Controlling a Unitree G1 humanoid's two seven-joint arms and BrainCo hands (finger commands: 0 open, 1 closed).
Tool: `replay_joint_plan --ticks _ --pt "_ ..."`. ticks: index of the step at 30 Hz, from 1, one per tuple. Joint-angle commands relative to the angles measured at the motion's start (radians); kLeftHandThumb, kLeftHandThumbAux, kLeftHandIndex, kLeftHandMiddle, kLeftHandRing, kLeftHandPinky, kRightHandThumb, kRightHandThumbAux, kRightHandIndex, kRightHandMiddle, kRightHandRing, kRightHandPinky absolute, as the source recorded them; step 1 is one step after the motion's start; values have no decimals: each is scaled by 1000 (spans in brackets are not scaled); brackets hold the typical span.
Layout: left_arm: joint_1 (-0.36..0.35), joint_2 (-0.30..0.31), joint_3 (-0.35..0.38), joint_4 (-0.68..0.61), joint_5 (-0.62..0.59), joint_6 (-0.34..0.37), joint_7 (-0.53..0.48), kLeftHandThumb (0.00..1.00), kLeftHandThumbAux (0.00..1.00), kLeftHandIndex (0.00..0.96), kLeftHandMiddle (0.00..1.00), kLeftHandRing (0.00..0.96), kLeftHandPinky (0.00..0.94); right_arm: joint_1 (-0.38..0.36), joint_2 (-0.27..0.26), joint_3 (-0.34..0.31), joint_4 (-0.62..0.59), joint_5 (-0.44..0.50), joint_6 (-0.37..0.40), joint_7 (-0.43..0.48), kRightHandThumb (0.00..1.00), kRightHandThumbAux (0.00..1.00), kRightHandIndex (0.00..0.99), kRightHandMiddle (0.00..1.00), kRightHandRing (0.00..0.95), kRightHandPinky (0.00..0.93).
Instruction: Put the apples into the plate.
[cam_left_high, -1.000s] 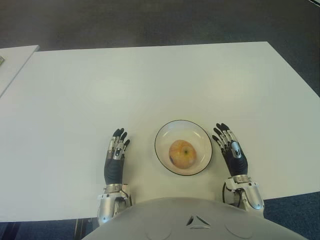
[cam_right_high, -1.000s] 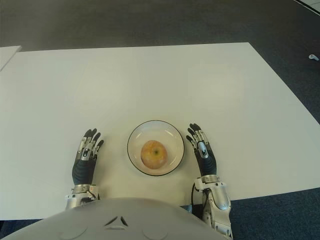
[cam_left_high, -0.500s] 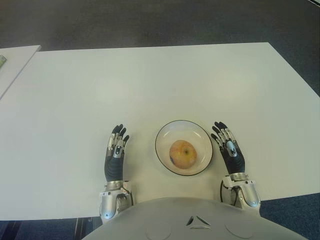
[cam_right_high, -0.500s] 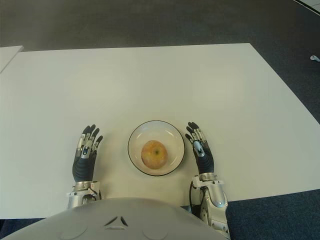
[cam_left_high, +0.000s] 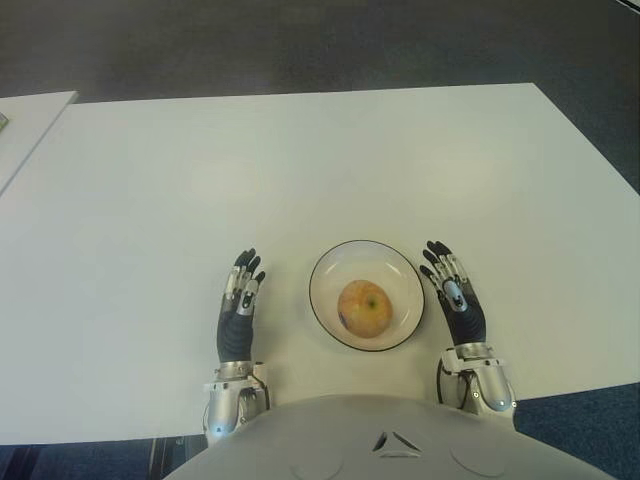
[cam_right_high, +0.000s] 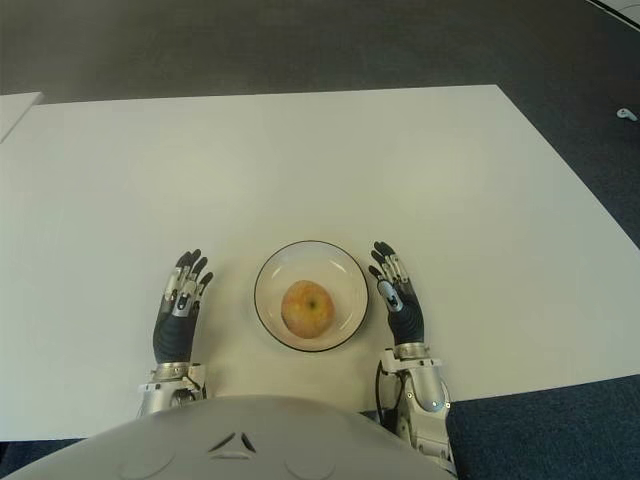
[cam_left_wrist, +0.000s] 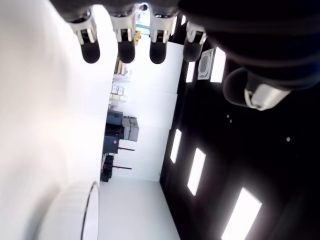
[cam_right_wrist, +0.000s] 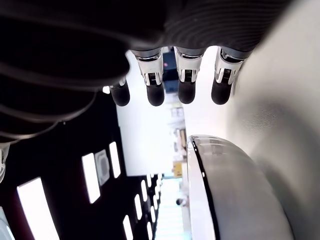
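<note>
One apple (cam_left_high: 364, 308), centred in plate (cam_left_high: 329, 264) on white tabletop (cam_left_high: 300, 170). Left robot hand (cam_left_high: 238, 310) and right robot hand (cam_left_high: 456, 298) flank plate, fingers extended, empty.

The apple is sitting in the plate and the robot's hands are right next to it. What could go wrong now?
The apple already lies in the plate, so little is left to spoil. Still, the right hand shows very close to the plate's rim; a sideways move might nudge the plate and roll the apple. The left hand, open and farther off on the white table, seems less likely to bump it.
</note>
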Motion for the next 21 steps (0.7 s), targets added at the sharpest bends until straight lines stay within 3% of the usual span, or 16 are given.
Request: replay_joint_plan --ticks 1,21 --pt "49 -9 -13 2 23 51 17 33 325 0 0 0 0 30 10 13 86 -11 42 -9 18 363 0 0 0 0" --pt "75 29 -39 -46 44 70 -5 36 346 0 0 0 0 43 10 25 58 -14 42 -40 37 392 0 0 0 0"
